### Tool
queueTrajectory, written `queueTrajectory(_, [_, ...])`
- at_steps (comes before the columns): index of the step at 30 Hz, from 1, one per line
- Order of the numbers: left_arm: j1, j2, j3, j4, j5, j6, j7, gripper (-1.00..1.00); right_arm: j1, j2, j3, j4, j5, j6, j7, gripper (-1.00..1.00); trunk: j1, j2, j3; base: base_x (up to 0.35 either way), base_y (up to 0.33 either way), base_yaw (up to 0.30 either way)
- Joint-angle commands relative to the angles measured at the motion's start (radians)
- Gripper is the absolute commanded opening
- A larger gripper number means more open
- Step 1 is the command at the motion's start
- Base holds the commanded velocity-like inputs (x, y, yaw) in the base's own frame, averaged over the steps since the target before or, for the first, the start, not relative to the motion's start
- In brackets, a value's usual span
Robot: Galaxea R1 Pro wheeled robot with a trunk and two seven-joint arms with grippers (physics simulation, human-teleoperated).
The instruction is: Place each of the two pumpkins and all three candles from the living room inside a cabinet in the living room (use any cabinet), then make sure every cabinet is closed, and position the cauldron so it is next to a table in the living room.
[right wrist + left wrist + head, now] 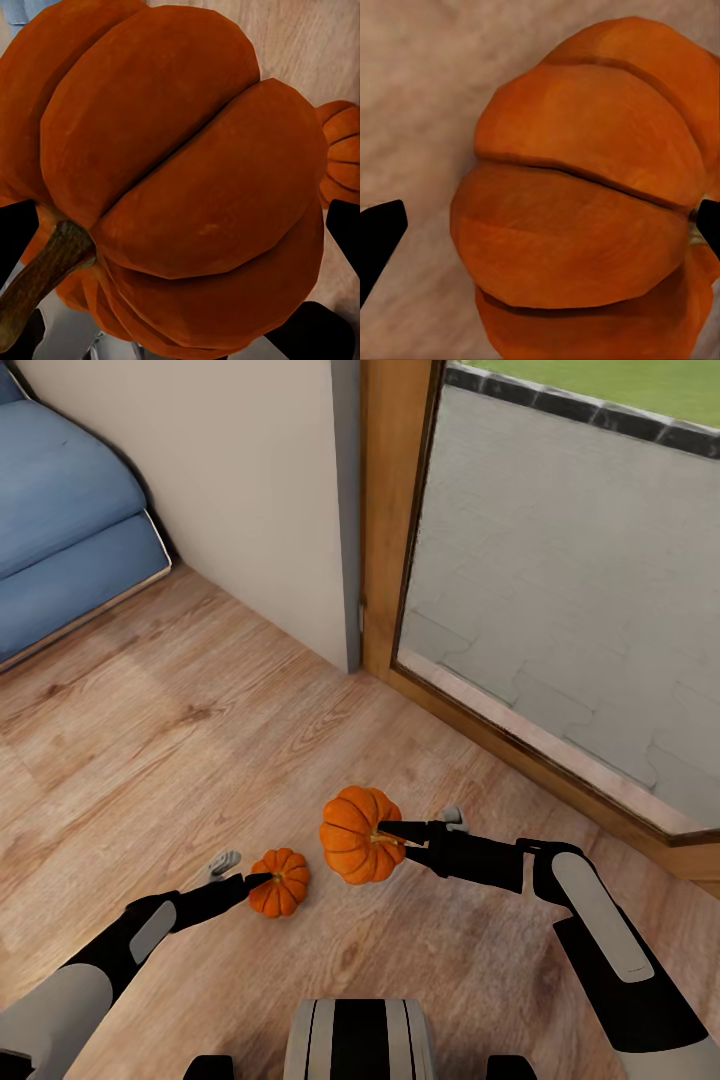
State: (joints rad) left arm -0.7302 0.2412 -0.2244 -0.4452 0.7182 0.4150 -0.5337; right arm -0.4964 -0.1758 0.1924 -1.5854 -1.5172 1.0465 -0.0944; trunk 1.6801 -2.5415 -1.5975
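Note:
Two orange ribbed pumpkins are in view. The nearer pumpkin (355,845) hangs above the wood floor, and my right gripper (395,832) is shut on it at the stem end; in the right wrist view this pumpkin (172,172) sits between both fingertips (15,232). The other pumpkin (280,882) rests on the floor. My left gripper (258,879) is open around it. In the left wrist view the pumpkin (577,217) lies between the jaws, with a gap at one fingertip (379,232). The candles, cabinet and cauldron are out of view.
A blue sofa (60,540) stands at the far left against a pale wall (250,490). A wooden door frame (385,510) and a glass door (560,590) onto a paved patio run along the right. Wood floor (150,760) stretches ahead and left.

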Motion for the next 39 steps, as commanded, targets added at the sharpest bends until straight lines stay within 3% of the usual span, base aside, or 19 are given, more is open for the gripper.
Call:
queueTrajectory(1, [0.001, 0.0, -0.008, 0.002, -0.014, -0.001, 0.028, -1.0, -0.001, -0.001, 0.001, -0.001, -0.012, 0.001, -0.01, -1.0, 0.0, 0.0, -0.001, 0.0, 0.0, 0.0])
queueTrajectory(16, [0.001, 0.0, -0.009, -0.009, -0.014, -0.007, 0.024, -1.0, -0.001, -0.001, 0.001, -0.001, -0.012, 0.001, -0.01, -1.0, 0.0, 0.0, -0.001, 0.0, 0.0, 0.0])
queueTrajectory(26, [0.002, 0.001, -0.031, -0.012, -0.013, -0.013, -0.004, -1.0, -0.001, -0.001, 0.001, -0.001, -0.013, 0.001, -0.01, -1.0, 0.0, 0.0, -0.001, 0.0, 0.0, 0.0])
queueTrajectory(39, [0.003, 0.005, -0.032, -0.012, -0.01, -0.033, -0.11, -1.0, -0.001, -0.001, 0.001, -0.001, -0.014, 0.001, -0.01, -1.0, 0.0, 0.0, -0.001, 0.0, 0.0, 0.0])
